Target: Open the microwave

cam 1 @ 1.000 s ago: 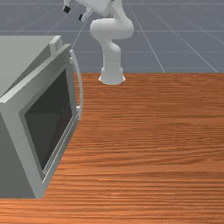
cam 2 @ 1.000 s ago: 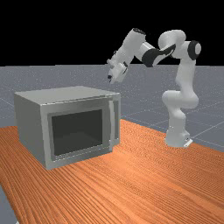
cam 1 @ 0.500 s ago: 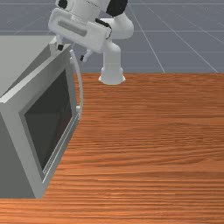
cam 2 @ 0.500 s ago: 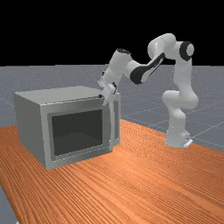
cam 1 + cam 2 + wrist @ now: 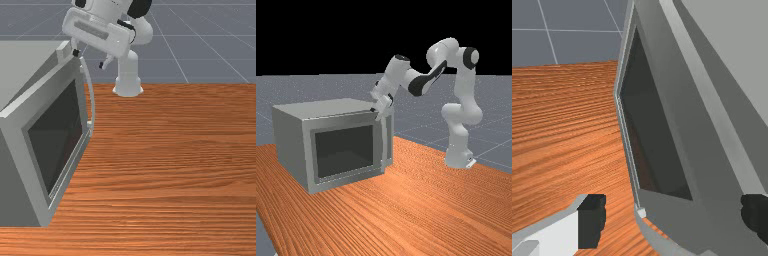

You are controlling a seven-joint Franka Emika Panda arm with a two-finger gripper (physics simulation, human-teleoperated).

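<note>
Gaping wide, the fingers (image 5: 76, 52) hover near the top of the handle (image 5: 92, 92).

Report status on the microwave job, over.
Jaws open, near upper end of handle, not gripping it. Microwave door not swung wide. No obstruction seen at handle.

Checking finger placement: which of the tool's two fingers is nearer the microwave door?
The front view's left finger, beside the door's top corner; the other finger stands out past the handle.

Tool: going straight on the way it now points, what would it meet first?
The tool would probably meet the door handle first; the wrist view shows it between the open fingers. Depth is unclear, so the door could come first.
</note>
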